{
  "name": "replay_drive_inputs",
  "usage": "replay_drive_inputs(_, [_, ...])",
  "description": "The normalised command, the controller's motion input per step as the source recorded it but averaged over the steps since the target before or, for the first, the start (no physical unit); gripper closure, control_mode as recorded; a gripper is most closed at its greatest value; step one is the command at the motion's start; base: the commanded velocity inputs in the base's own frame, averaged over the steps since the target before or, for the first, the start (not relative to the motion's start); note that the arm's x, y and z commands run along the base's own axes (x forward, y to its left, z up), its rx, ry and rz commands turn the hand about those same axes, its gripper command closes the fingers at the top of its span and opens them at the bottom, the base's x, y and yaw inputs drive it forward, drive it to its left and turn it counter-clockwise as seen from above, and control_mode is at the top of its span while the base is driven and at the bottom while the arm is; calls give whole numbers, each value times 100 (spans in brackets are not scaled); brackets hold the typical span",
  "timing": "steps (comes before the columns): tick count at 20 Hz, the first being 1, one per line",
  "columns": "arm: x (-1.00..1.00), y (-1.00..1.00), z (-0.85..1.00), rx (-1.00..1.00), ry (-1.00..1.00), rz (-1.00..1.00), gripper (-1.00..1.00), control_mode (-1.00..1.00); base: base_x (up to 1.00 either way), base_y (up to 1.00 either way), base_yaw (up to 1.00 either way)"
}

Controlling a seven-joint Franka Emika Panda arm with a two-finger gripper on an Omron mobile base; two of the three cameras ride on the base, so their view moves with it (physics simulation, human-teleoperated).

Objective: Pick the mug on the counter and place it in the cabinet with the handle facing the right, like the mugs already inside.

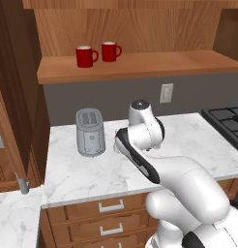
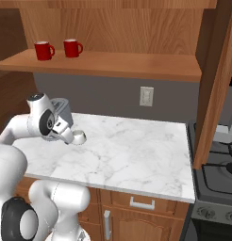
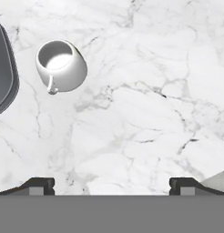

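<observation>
End effector (image 3: 112, 185) released: jaws spread wide, nothing between them, the two dark fingertips (image 3: 38, 184) far apart at the bottom of hand view, pointing down at bare marble. It hangs above the table (image 2: 136, 150), clear of the surface as far as hand view shows; exact height not determinable. The mug (image 3: 61, 66) sits upright on the table, off to the upper left in hand view, well apart from the fingertips and not between them. The handle (image 3: 52, 86) points toward the lower edge of hand view; its bearing in room terms cannot be fixed from here. Printed patch not visible from above. In right base view the mug (image 2: 79, 137) is partly masked by the arm's wrist, near the table's rear left. A grey toaster (image 1: 89, 131) stands just beside the mug, its dark edge showing at left in hand view. Above, the cabinet (image 1: 135, 65) is open, w/ two red mugs (image 1: 85, 56) on the shelf board, handles to the right, and free board to their right. Status: nothing of the task done; mug not gripped, not lifted. Remaining, by judgement: centre end effector over mug, descend, clench, lift to shelf, set down w/ handle rightward. Risk noted: toaster close by limits approach room on that side.
</observation>
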Motion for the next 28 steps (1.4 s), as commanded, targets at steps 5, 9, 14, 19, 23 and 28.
replay_drive_inputs(5, [31,16,-23,0,0,0,-100,-100,0,0,0])
replay_drive_inputs(9, [29,15,-21,0,0,0,-100,-100,0,0,0])
replay_drive_inputs(14, [27,10,-20,0,0,0,-100,-100,0,0,0])
replay_drive_inputs(19, [23,5,-19,0,0,0,-100,-100,0,0,0])
replay_drive_inputs(23, [22,4,-17,0,0,0,-100,-100,0,0,0])
replay_drive_inputs(28, [19,4,-15,0,0,0,-100,-100,0,0,0])
